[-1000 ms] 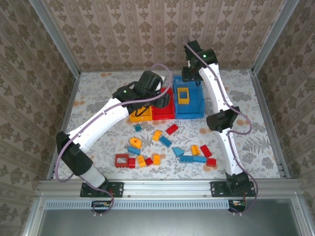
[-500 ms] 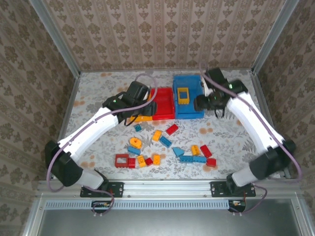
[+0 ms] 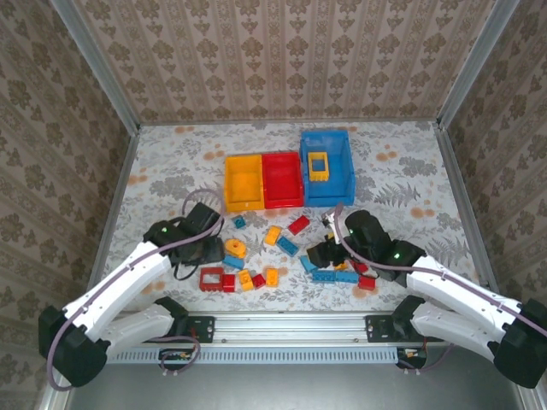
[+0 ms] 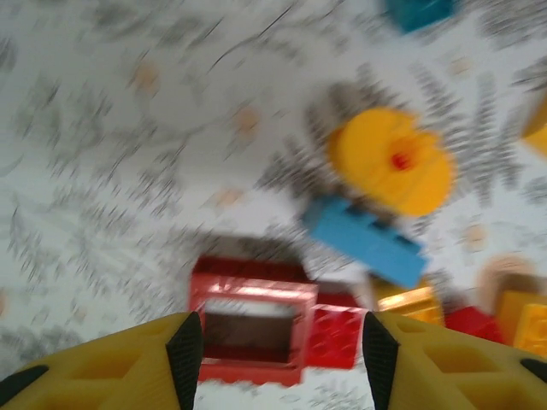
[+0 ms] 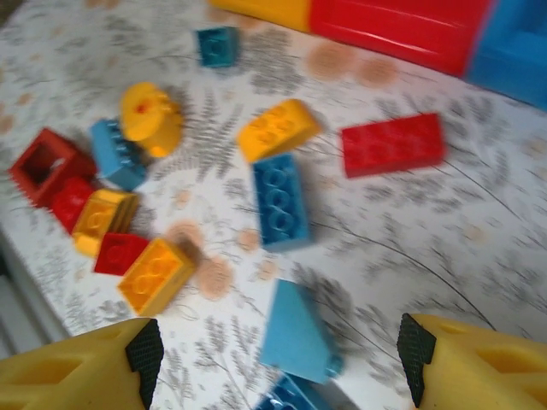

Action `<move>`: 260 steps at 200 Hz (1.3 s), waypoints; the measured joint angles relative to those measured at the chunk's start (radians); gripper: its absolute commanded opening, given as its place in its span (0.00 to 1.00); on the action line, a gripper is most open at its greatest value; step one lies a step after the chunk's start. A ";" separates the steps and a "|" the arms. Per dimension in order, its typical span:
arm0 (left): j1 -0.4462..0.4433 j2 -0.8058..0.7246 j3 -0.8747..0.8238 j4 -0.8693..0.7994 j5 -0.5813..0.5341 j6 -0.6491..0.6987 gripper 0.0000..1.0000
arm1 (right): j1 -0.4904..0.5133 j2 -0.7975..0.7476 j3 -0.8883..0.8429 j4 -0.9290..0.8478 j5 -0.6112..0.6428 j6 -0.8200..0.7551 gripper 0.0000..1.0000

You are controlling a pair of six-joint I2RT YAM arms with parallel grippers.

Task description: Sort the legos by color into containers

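Loose legos in red, blue and orange-yellow lie scattered on the near half of the table. My left gripper [image 3: 215, 254] hangs open just above a red square frame brick [image 4: 252, 329], which lies on the table between the fingertips [image 4: 184, 359]; the gripper [image 4: 282, 359] holds nothing. My right gripper [image 3: 321, 254] is open and empty over a blue sloped brick [image 5: 295, 333]. The yellow bin [image 3: 243, 184], red bin [image 3: 283, 181] and blue bin [image 3: 344, 171] stand in a row at the back. A yellow frame brick [image 3: 318, 165] lies in the blue bin.
Near the red frame lie a red brick [image 4: 333, 333], a blue brick [image 4: 363, 242] and a yellow round piece [image 4: 391, 160]. Ahead of the right gripper [image 5: 280, 354] are a blue brick [image 5: 280, 201], an orange brick [image 5: 278, 128] and a red brick [image 5: 391, 143].
Both arms have swung back from the bins and come down low over the loose bricks. The right jaws have spread wider. The left wrist view is blurred by motion.
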State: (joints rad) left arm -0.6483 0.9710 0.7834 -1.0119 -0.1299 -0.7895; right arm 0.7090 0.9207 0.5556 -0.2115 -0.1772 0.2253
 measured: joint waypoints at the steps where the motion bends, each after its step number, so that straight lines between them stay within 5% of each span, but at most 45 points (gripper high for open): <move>1: 0.002 -0.002 -0.003 -0.001 0.000 -0.002 0.52 | 0.002 0.000 -0.002 0.004 -0.001 -0.002 0.76; 50: 0.047 0.024 -0.077 -0.036 0.019 -0.077 0.45 | 0.107 0.061 -0.036 0.172 -0.042 -0.093 0.76; 145: 0.055 0.096 -0.145 -0.032 0.032 -0.156 0.41 | 0.110 0.100 -0.036 0.239 -0.044 -0.103 0.75; 260: 0.055 0.148 -0.208 0.090 0.020 -0.175 0.18 | 0.110 0.135 -0.033 0.254 -0.044 -0.099 0.75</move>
State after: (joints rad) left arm -0.5938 1.1191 0.5751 -0.9218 -0.1101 -0.9646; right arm 0.8188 1.0561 0.5228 0.0429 -0.2211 0.1265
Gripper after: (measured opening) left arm 0.187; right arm 0.747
